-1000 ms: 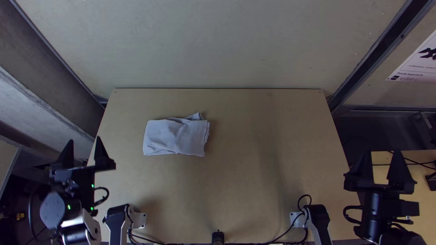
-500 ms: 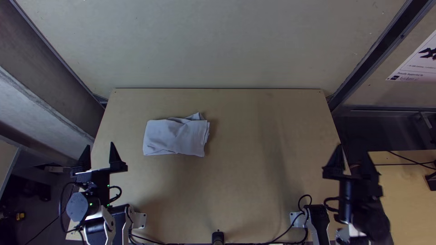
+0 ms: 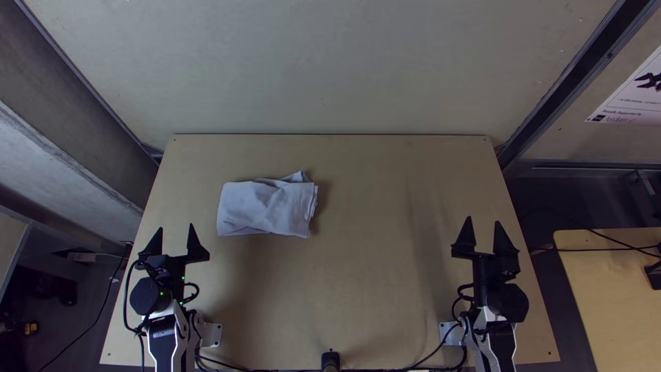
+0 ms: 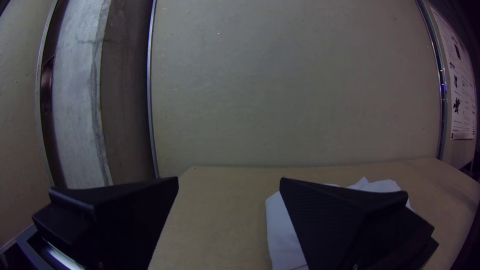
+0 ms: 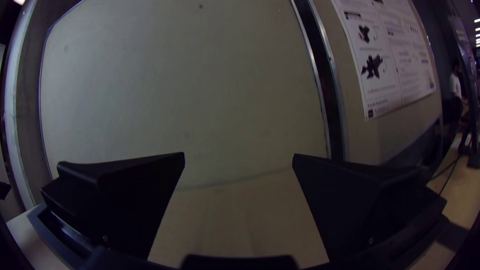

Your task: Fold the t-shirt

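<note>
Swung inward, the flat-fingered black left gripper and matching right gripper stand spread and empty, presumably leaving the folded pale-grey fabric t-shirt undisturbed.

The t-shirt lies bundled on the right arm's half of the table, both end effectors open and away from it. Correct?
Wrong half: the top view shows the bundled t-shirt on the left arm's half of the table. The left end effector and right end effector are indeed open and away from it.
</note>
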